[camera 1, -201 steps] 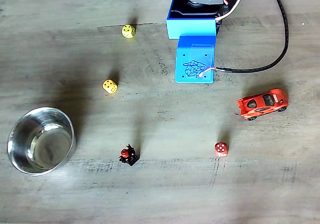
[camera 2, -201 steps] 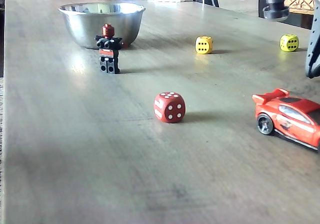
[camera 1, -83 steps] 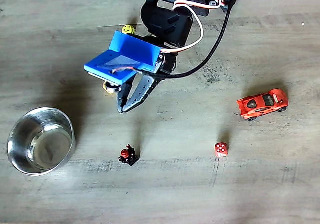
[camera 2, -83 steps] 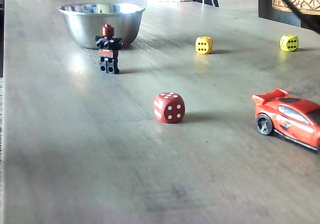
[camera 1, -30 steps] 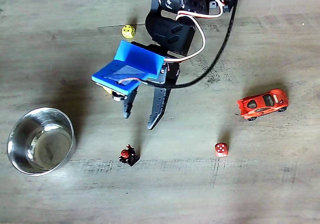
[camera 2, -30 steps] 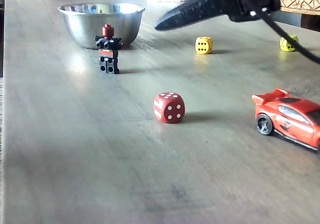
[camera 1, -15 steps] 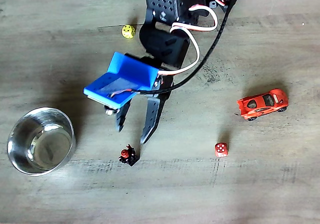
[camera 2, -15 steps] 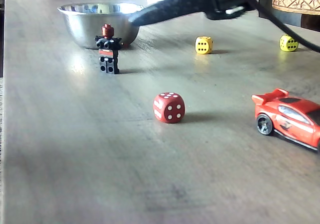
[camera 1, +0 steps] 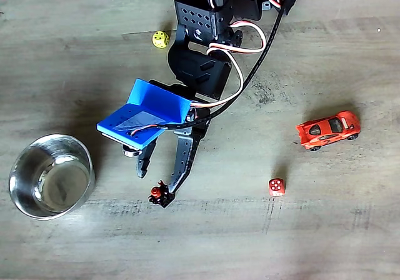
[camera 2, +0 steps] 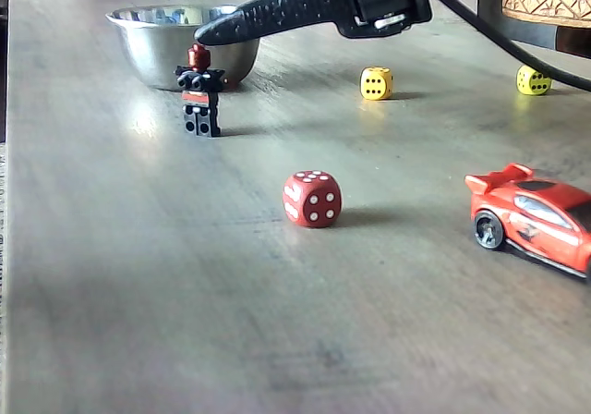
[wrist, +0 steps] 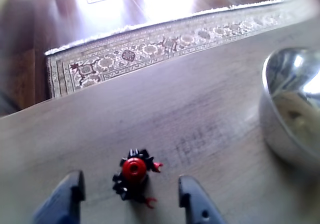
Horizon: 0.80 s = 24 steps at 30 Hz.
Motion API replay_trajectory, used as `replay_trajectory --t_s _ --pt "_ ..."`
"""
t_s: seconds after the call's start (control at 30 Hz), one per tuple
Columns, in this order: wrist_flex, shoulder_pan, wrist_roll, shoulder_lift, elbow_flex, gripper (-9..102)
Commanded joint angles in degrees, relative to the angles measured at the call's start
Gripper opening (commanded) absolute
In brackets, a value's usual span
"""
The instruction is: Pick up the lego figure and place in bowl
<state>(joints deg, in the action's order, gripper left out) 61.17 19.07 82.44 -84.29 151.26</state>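
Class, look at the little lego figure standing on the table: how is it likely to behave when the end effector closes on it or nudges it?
The lego figure stands upright on a narrow base, so a one-sided nudge would probably tip it. It looks like rigid plastic and tiny beside the bowl, so likely light. The open end effector straddles it, which should help.
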Motion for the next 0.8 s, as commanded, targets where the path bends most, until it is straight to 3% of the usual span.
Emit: replay_trajectory --t_s 0.0,0.3,0.77 --pt "1.2 0.2 0.6 -0.1 -2.4 22" --pt "1.2 0.6 8.0 3.0 -2.5 22" --pt "1.2 0.5 7.9 3.2 -2.8 23"
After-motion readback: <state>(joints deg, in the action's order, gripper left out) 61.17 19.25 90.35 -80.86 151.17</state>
